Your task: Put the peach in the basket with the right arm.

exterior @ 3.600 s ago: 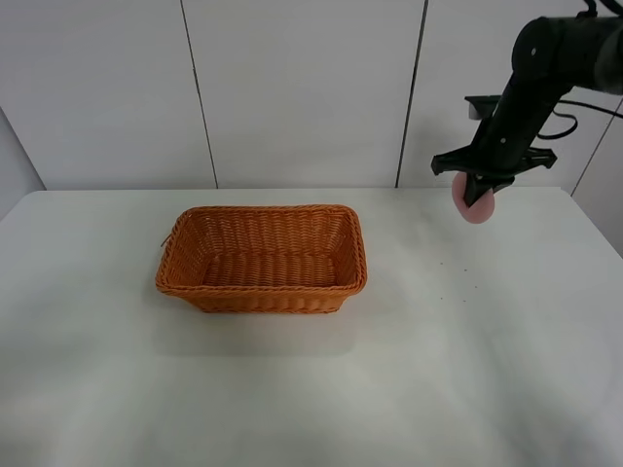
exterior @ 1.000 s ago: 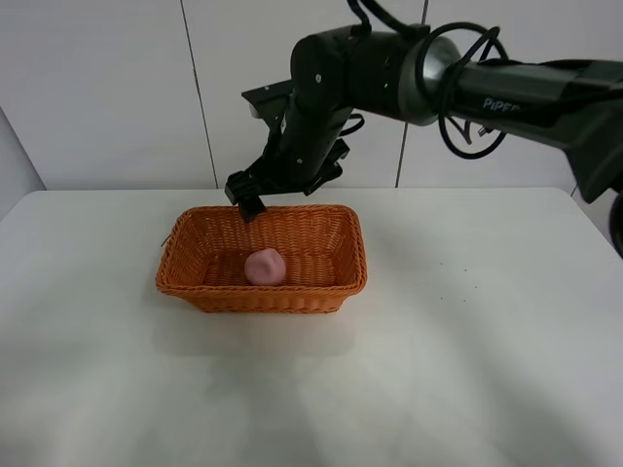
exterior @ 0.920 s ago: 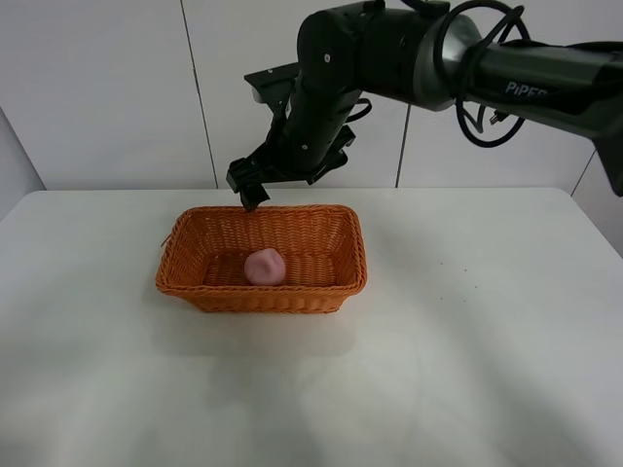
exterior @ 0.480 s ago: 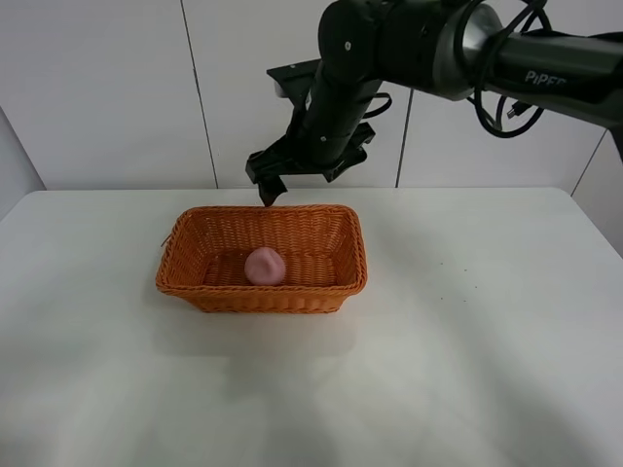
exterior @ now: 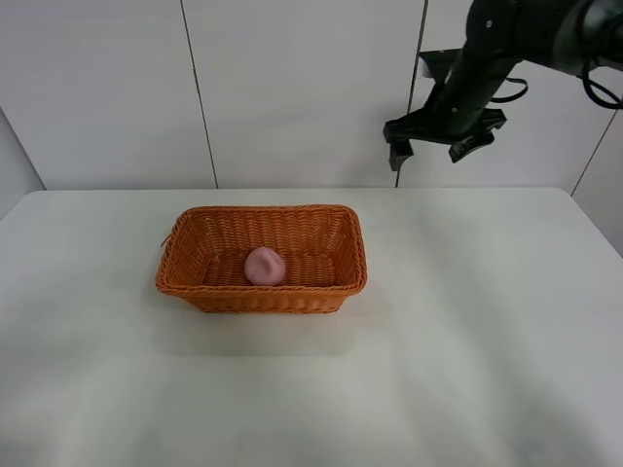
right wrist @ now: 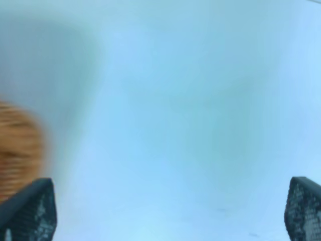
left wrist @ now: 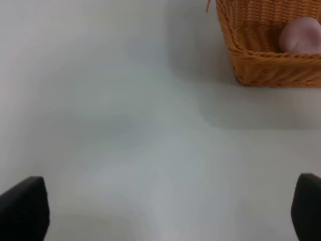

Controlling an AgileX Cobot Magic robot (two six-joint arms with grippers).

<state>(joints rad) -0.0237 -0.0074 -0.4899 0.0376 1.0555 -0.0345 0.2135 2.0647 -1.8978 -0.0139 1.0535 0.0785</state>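
The pink peach (exterior: pixel 264 265) lies on the floor of the orange woven basket (exterior: pixel 263 298), left of its middle. The black right arm (exterior: pixel 487 58) is up at the back right, above the table's far edge. Its right gripper (exterior: pixel 425 151) hangs open and empty, well clear of the basket. In the blurred right wrist view, the right gripper (right wrist: pixel 165 211) shows wide-apart fingertips (right wrist: pixel 27 211) over white table, with the basket (right wrist: pixel 17 150) at one edge. The left wrist view shows the basket's end (left wrist: pixel 261 65), the peach (left wrist: pixel 301 35) inside, and the left gripper (left wrist: pixel 165 211) open.
The white table (exterior: pixel 467 321) carries only the basket. A white panelled wall (exterior: pixel 292 88) rises behind the far edge. The left arm does not appear in the exterior view.
The right arm has swung from above the basket's far rim to the right and up, empty. The peach, held 3.6 s ago, rests still in the basket.
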